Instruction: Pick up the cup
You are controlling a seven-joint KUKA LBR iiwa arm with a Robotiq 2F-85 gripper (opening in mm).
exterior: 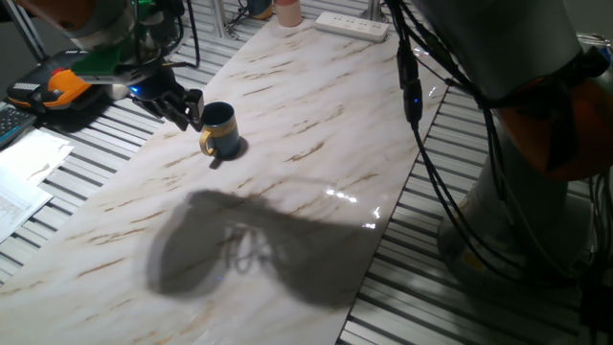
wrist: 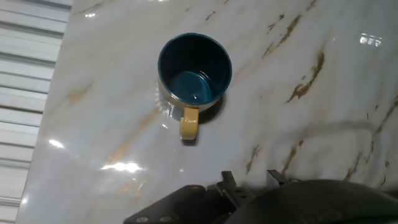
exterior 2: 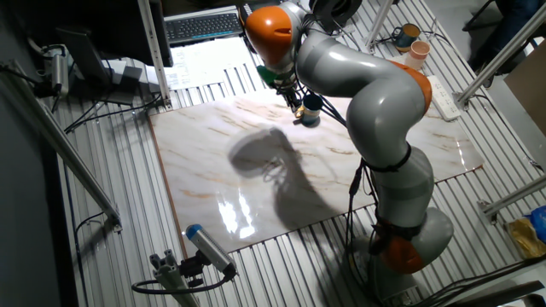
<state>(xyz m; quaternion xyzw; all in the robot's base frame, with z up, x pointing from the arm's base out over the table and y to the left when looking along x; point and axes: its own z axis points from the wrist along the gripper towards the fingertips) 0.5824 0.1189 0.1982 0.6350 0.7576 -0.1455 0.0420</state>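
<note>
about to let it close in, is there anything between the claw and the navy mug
Nothing visible stands in the way. The claw is above the navy mug and off to one side, with no object in the gap between them. The hand view shows only bare marble tabletop around the mug, which stands upright and empty. The pink cup sits far off at the table's end.

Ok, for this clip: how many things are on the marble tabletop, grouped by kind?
Navy mugs with a yellow handle: 1, the cup, upright, below and to one side of the end effector.
Pale pink cups: 1, the pink cup at the far end.
White power strips: 1, the power strip next to it.
Total: 3
</note>
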